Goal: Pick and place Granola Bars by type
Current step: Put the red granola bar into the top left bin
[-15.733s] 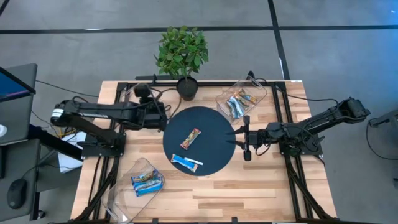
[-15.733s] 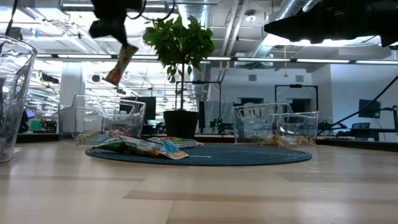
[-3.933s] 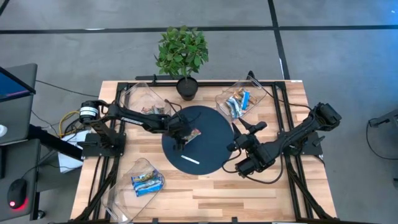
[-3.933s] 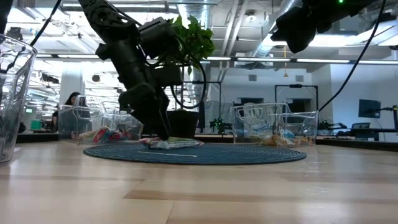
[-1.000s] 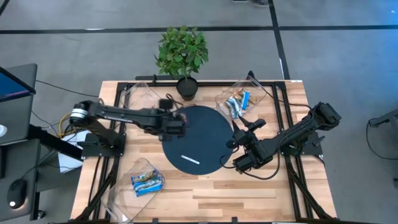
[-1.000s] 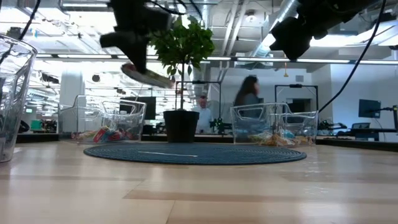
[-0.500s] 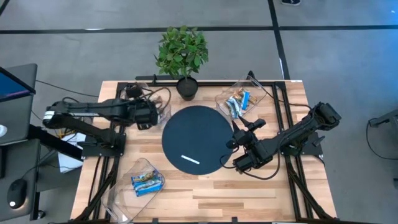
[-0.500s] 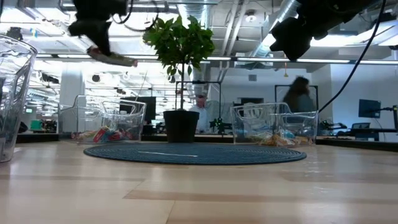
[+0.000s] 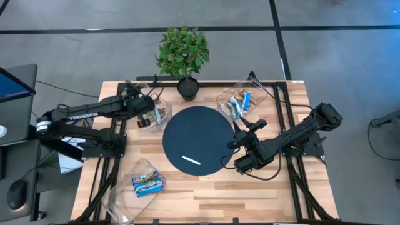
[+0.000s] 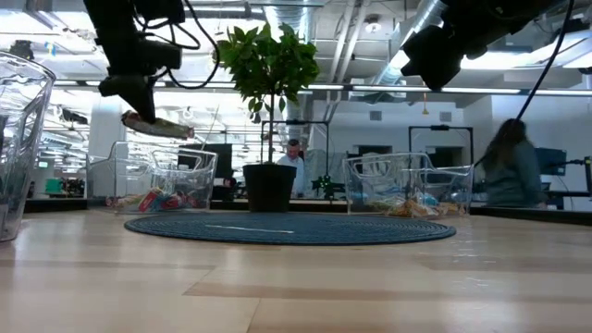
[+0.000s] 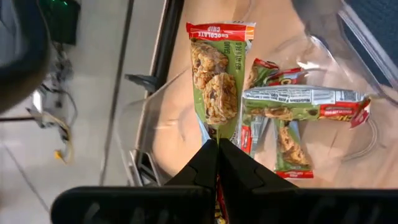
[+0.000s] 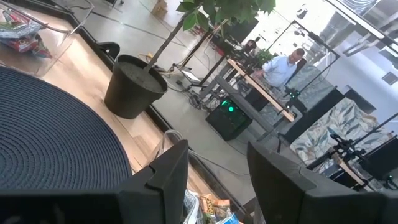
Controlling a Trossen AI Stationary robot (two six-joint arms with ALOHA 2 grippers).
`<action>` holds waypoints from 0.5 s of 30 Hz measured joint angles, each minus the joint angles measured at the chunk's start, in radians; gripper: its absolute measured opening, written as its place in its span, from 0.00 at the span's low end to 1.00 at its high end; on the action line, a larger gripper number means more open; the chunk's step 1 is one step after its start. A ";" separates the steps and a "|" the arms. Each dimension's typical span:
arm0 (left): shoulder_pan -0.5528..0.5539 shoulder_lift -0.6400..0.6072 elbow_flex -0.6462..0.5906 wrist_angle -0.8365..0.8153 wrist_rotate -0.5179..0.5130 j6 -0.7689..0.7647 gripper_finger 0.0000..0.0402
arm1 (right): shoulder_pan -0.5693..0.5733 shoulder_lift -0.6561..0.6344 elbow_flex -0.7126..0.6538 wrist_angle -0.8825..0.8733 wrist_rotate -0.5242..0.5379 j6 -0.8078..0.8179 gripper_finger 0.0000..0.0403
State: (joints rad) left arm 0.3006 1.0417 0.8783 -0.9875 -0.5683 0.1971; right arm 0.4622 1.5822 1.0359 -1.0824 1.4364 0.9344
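My left gripper [image 9: 145, 115] is shut on a green-and-red granola bar [image 11: 214, 81] and hangs above the clear container [image 9: 156, 104] at the table's far left. Several similar green-and-red bars [image 11: 292, 118] lie on that container's floor. In the low view the held bar [image 10: 157, 126] sticks out below the gripper [image 10: 129, 92], well above the container [image 10: 162, 180]. My right gripper [image 9: 237, 145] stands open at the right edge of the round dark blue mat [image 9: 197, 134], with nothing between its fingers [image 12: 165, 180]. My left gripper pinches one short end of the granola bar [image 11: 216, 133] between its two fingers. The fingers slant down from the table's left side and lie along the bar. The bar reaches out beyond the fingertips, printed face showing. It is lifted clear above the container.
A thin white strip [image 9: 191, 160] lies on the mat. A clear container [image 9: 240, 102] with mostly blue bars stands at the far right, and another [image 9: 145, 182] with blue bars at the near left. A potted plant [image 9: 184, 56] stands at the far edge.
My left gripper has carried the granola bar from the mat toward the table's left and far edges, to above the far-left container. It had opened and shut again to pick this bar up off the mat. My right gripper has moved sideways.
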 joint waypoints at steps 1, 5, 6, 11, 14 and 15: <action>0.015 0.003 0.000 0.005 0.013 -0.005 0.00 | 0.000 0.000 0.000 0.000 0.000 0.000 0.39; 0.065 0.006 0.000 0.013 0.040 -0.025 0.00 | 0.000 0.000 0.000 0.000 0.000 0.000 0.39; 0.074 0.006 0.000 0.018 0.040 -0.030 0.01 | 0.000 0.000 0.000 0.000 0.000 0.000 0.39; 0.098 0.007 0.000 0.025 0.040 -0.034 0.03 | 0.000 0.000 0.000 0.000 0.000 0.000 0.39; 0.101 0.007 0.000 0.030 0.040 -0.034 0.10 | 0.000 0.000 0.000 0.000 0.000 0.000 0.39; 0.101 0.007 0.000 0.034 0.039 -0.034 0.13 | 0.000 0.000 0.000 0.000 0.000 0.000 0.39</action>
State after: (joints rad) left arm 0.4015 1.0482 0.8787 -0.9537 -0.5289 0.1627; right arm 0.4622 1.5822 1.0359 -1.0828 1.4363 0.9345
